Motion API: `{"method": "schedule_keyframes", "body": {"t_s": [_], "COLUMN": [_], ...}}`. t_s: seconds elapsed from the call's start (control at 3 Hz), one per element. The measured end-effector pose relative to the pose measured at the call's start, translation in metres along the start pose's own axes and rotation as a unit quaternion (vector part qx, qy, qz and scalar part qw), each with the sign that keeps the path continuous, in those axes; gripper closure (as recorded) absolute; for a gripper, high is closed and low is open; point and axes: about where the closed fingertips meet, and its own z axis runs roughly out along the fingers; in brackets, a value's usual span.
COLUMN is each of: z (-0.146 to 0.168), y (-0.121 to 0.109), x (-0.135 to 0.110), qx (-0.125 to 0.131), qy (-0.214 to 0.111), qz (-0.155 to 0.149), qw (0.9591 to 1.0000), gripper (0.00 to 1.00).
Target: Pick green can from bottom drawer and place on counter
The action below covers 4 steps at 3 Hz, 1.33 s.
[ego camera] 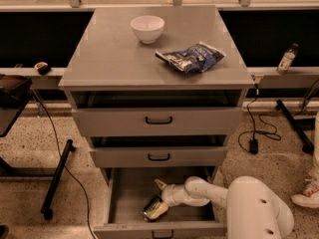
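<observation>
The bottom drawer [128, 193] is pulled out, and the green can [151, 209] lies on its side on the drawer floor near the front. My white arm reaches in from the right. My gripper [159, 198] is open inside the drawer, with one finger [160, 184] pointing up and left and the other down against the can's right side. I cannot tell whether the can lies between the fingers. The grey counter [112, 56] is the cabinet's top, high above the drawer.
A white bowl [147, 28] and a blue foil snack bag [190, 58] sit on the counter. The two upper drawers are partly open above my arm. A black stand leg [57, 178] and cable lie on the floor at left, and a bottle [286, 59] stands on the right ledge.
</observation>
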Motion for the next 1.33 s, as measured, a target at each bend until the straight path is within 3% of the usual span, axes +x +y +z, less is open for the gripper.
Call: {"method": "schedule_keyframes", "body": {"t_s": [0.33, 1.0, 1.33], "z": [0.012, 0.028, 0.032], "y": [0.003, 0.009, 0.010], "x": [-0.001, 0.017, 0.023], "qx": [-0.014, -0.041, -0.051], "qy": [0.019, 0.095, 0.115], "qz": [-0.019, -0.007, -0.005], "qw": [0.9996, 0.9946, 0.9921], "gripper": [0.00, 0.03, 0.19]}}
